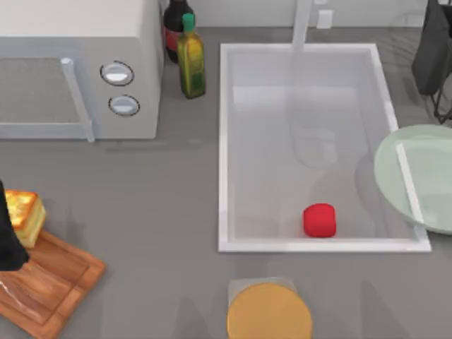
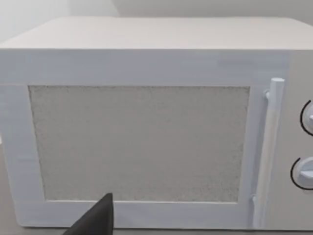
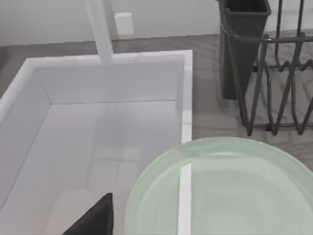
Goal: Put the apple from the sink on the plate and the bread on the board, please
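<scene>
The sink [image 1: 304,51] is seen holding the apple [image 1: 320,220] near its front wall. The plate [image 1: 424,176] overlaps the sink's right rim. The bread [image 1: 23,215] is rested on the board [image 1: 60,286], beside the left gripper [image 1: 8,240], whose opening cannot be told.

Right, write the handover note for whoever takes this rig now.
Left gripper: at the table's left edge beside the bread, facing the microwave.
Right gripper: out of the top view, facing where the plate overlaps the sink rim.
Apple: in the sink, near its front wall.
Bread: at the far corner of the board; I cannot tell if it rests squarely on it.
Left to do: apple to plate; check bread.
</scene>
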Robot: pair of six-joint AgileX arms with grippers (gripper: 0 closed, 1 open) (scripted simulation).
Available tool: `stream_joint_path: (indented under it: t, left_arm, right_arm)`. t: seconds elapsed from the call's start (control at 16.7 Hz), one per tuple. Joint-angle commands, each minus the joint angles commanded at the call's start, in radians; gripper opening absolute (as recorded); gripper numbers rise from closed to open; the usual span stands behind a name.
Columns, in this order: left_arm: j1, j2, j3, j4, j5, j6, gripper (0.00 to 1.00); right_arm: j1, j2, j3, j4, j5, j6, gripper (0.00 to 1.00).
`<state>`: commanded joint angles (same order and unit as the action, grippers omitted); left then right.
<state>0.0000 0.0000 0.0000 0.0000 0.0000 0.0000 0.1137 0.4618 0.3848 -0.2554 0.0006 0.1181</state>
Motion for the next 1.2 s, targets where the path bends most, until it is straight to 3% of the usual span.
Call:
stream_joint_path:
  t: [0.78, 1.2]
  left_arm:
    - [0.0, 0.0, 0.0, 0.0, 0.0, 0.0, 1.0]
    - [0.0, 0.0, 0.0, 0.0, 0.0, 0.0, 1.0]
  right_arm:
    - [0.286, 1.324, 0.975, -0.642, 0.001, 0.297, 1.0]
    - [0.357, 1.65, 1.218, -0.802, 0.002, 0.371, 1.0]
